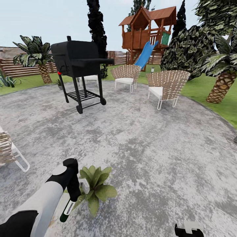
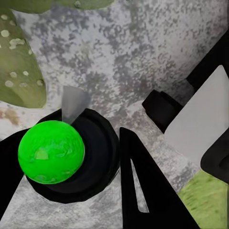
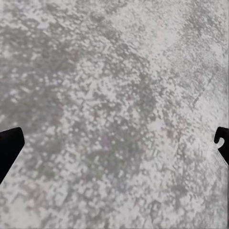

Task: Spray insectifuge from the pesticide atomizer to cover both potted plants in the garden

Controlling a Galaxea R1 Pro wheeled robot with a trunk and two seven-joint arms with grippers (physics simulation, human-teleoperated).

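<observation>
1. The atomizer (image 1: 67,208) was held by the left gripper (image 1: 75,194) low over the patio (image 1: 141,148), hanging bottom-down just beside the near plant (image 1: 97,187); its contents could not be seen through the dark green body.
2. In the left wrist view the atomizer's bright green cap (image 2: 51,151) was seen sitting in a dark collar, pinched between the black fingers (image 2: 143,186).
3. A white band was carried on the bottle, but no writing could be read on it.
4. Pale specks (image 2: 10,40) were seen dotted on a leaf in the left wrist view; whether mist hung in the air could not be told.
5. The plant's pot was hidden under the leaves.
6. The right gripper (image 1: 189,229) was cut off by the picture's lower edge; in the right wrist view its fingertips (image 3: 9,148) were spread wide over bare stone, with nothing between them.
7. Farther off, a black grill (image 1: 79,65), wicker chairs (image 1: 166,85) and a playhouse (image 1: 148,29) with a blue slide were made out, and a small plant (image 1: 59,83) by the grill stayed too small to identify.
</observation>
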